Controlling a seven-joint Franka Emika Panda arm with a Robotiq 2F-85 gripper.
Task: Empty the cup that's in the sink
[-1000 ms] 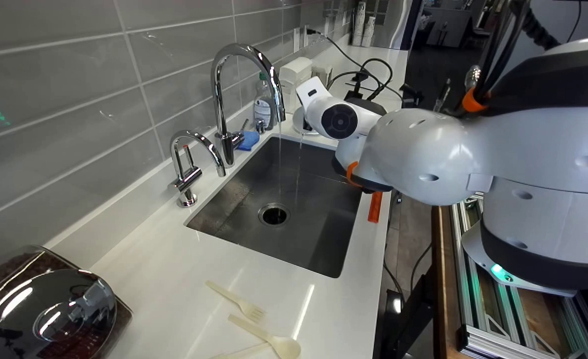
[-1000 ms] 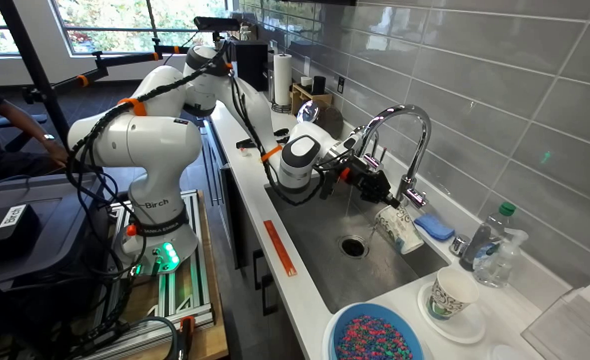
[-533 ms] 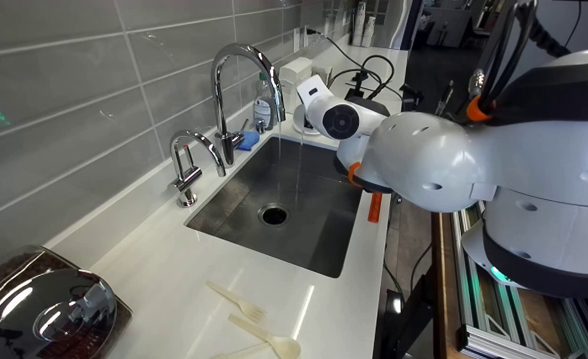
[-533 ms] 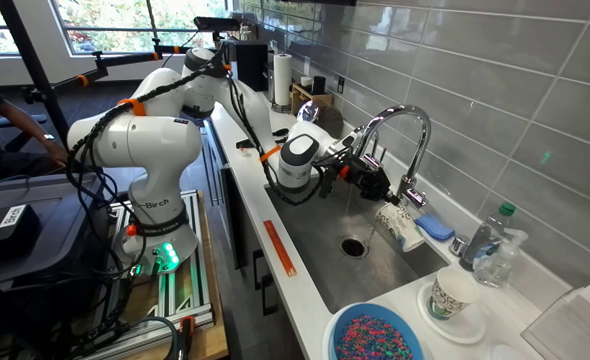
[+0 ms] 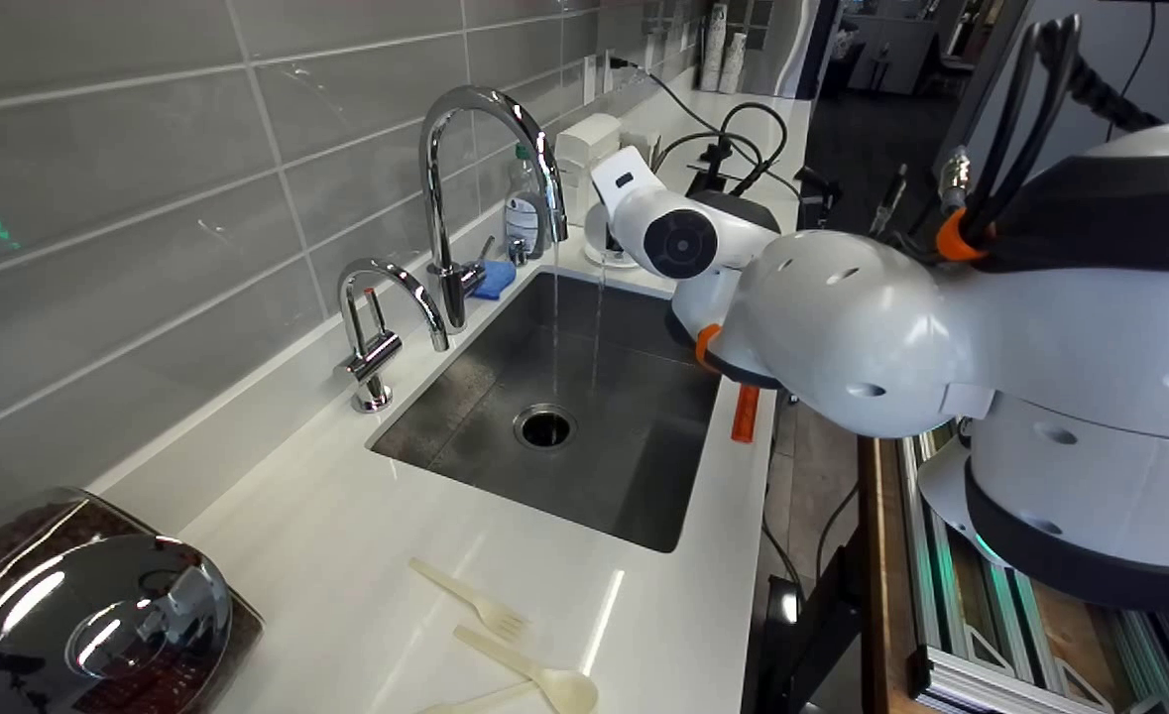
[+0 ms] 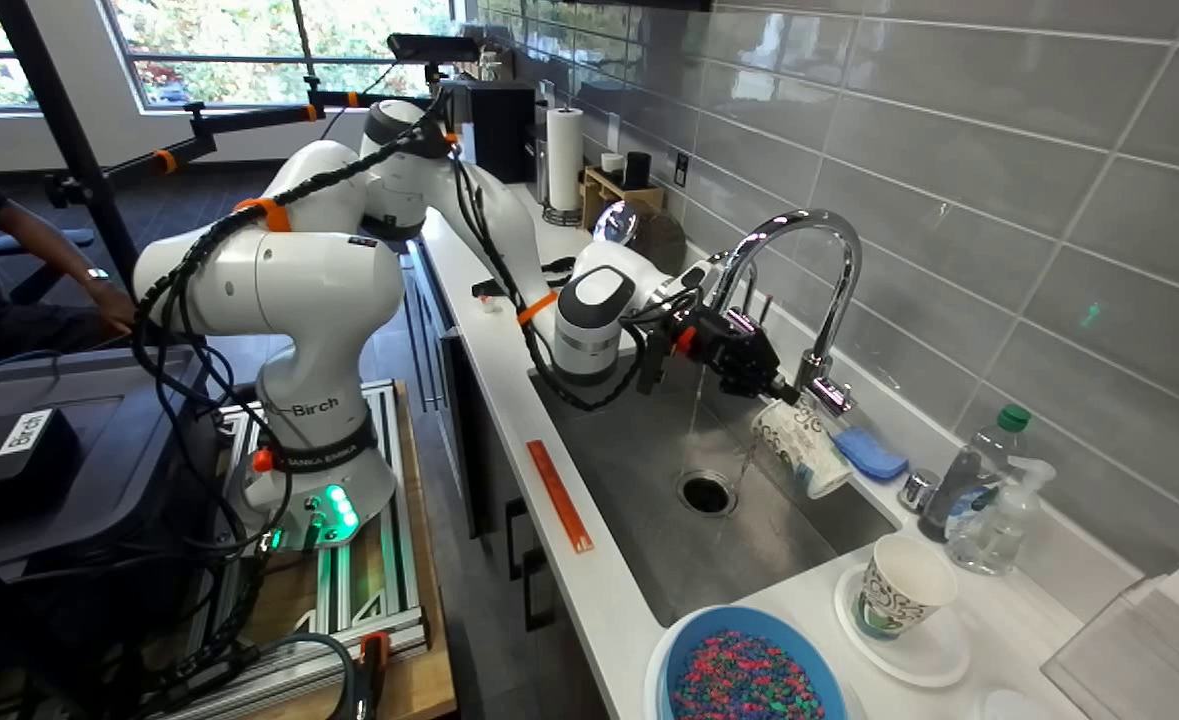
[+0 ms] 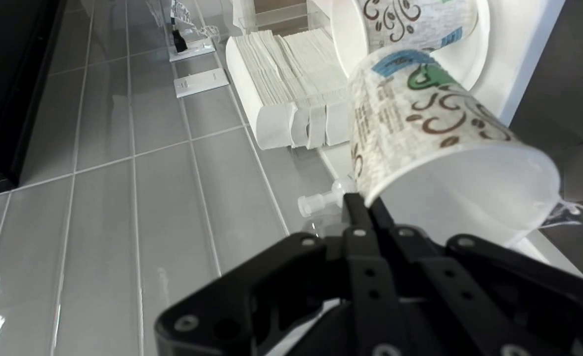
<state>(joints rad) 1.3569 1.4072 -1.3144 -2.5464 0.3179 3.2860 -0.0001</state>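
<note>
A white paper cup (image 6: 801, 450) with brown swirls hangs over the sink (image 6: 639, 460), tilted onto its side with its base up and away from the arm. My gripper (image 7: 369, 200) is shut on the rim of this cup (image 7: 420, 109), one finger outside the wall and one inside. The part of the inside that shows in the wrist view is white. A thin stream of water falls from the cup's mouth near the round drain (image 6: 706, 494). In an exterior view the arm (image 5: 683, 243) hides the gripper.
Water also runs from the tall chrome faucet (image 6: 844, 270), close beside the gripper. A similar cup (image 6: 904, 590) stands on a white plate beyond the sink. Nearby are a blue bowl (image 6: 674, 660) of coloured bits, a blue sponge (image 6: 867, 453) and soap bottles (image 6: 994, 515).
The cup's base has risen slightly, tipping the cup a little more, and the upper arm has shifted a little. The grip on the rim has stayed, and water keeps falling.
</note>
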